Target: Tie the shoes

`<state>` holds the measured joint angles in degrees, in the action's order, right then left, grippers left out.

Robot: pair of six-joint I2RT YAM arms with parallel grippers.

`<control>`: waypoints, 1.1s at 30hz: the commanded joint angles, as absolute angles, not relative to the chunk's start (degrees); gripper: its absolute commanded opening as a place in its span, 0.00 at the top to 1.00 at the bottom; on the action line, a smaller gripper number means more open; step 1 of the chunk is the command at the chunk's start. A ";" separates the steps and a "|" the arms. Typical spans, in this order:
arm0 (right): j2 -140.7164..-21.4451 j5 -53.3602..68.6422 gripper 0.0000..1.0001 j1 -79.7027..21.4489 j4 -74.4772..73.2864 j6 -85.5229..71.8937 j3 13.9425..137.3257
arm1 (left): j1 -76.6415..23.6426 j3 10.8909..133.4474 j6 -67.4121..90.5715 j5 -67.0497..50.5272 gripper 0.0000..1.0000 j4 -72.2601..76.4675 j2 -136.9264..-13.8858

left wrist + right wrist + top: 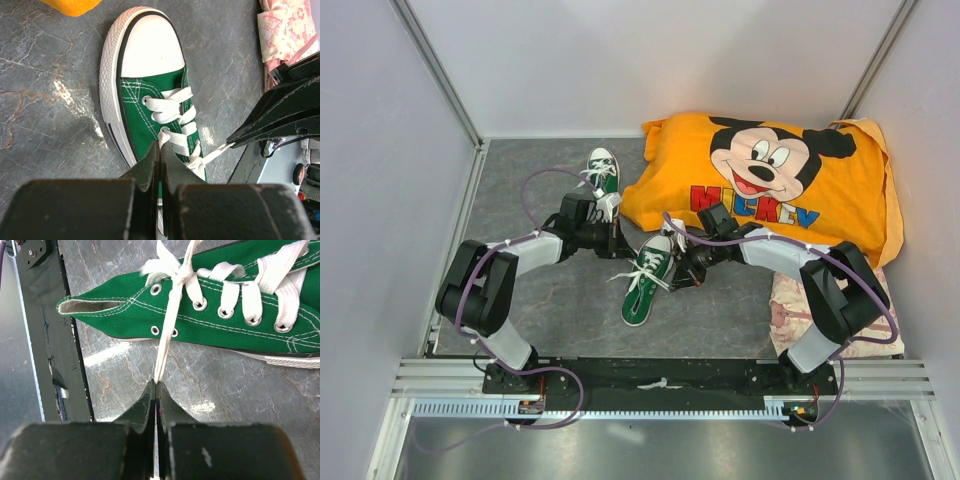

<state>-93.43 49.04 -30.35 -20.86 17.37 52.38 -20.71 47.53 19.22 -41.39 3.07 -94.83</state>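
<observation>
One green sneaker (647,279) lies in the middle of the floor between my two grippers, with its white toe cap towards the far side. The second green sneaker (603,169) lies further back on the left, its laces loose. My left gripper (623,248) is shut on a white lace strand (163,134) at the near shoe's (145,90) left side. My right gripper (680,268) is shut on the other white lace (167,335), pulled taut from a knot at the top of the shoe (210,320). The right gripper's fingers (280,115) also show in the left wrist view.
An orange Mickey Mouse pillow (770,180) lies at the back right, touching the far shoe's side. A pink patterned cloth (786,300) lies under the right arm. White enclosure walls stand on three sides. A black base rail (660,375) runs along the near edge.
</observation>
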 commanded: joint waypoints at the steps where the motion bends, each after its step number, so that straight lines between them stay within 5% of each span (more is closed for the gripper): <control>1: -91.76 49.48 1.00 -29.97 -26.72 18.37 50.89 | -17.75 49.83 15.38 -37.88 0.98 5.98 -95.10; 26: -92.98 49.57 1.00 -29.97 -25.32 16.18 52.99 | -16.79 51.59 11.78 -43.14 0.98 4.75 -95.98; 29: -94.30 50.27 1.00 -29.97 -24.96 15.12 54.75 | -17.22 53.08 7.83 -45.78 0.84 2.21 -95.80; 30: -94.65 50.71 0.87 -29.88 -25.13 14.86 55.28 | -17.23 53.35 6.69 -45.96 0.66 0.37 -95.10; 33: -94.83 51.33 0.56 -29.88 -25.49 13.37 56.51 | -17.05 54.66 0.10 -45.70 0.52 -7.25 -92.74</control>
<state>-94.17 49.30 -30.13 -22.90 15.22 53.58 -18.13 51.11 10.90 -45.54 0.08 -96.01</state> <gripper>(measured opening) 0.274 0.405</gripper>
